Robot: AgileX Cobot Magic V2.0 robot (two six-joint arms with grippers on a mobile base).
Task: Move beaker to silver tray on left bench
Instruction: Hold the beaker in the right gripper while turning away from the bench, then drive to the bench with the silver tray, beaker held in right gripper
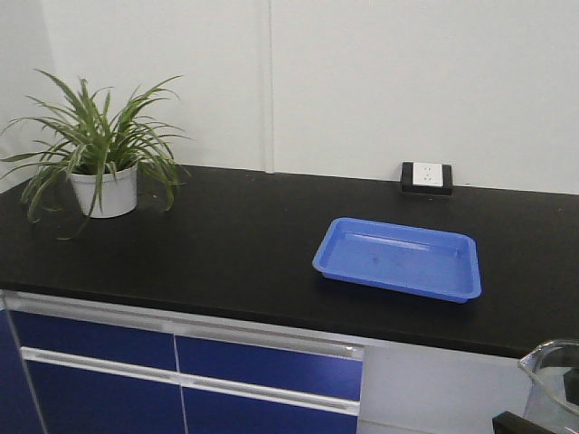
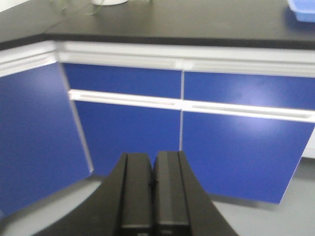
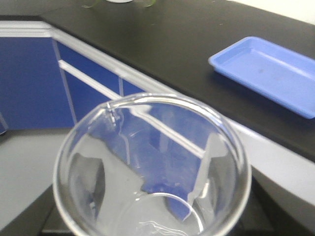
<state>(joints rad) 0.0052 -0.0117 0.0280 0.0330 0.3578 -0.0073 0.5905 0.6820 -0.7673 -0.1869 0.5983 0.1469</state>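
Note:
The clear glass beaker (image 3: 147, 162) fills the right wrist view, seen from above its spouted rim. My right gripper (image 3: 153, 196) is shut on it; its dark fingers (image 3: 88, 184) show through the glass on both sides. The beaker is held in the air in front of the blue cabinets, above worktop height, and shows at the bottom right of the front view (image 1: 552, 384). My left gripper (image 2: 153, 169) is shut and empty, low in front of the cabinet doors. The silver tray is out of view. The worktop ahead (image 1: 226, 235) has a wall socket (image 1: 426, 176).
A bright blue plastic tray (image 1: 398, 258) lies on the black worktop right of centre. A potted plant (image 1: 101, 167) stands at its far left. Blue cabinet doors (image 2: 128, 128) with white handles run below. A second worktop (image 2: 19, 34) meets it at a corner on the left.

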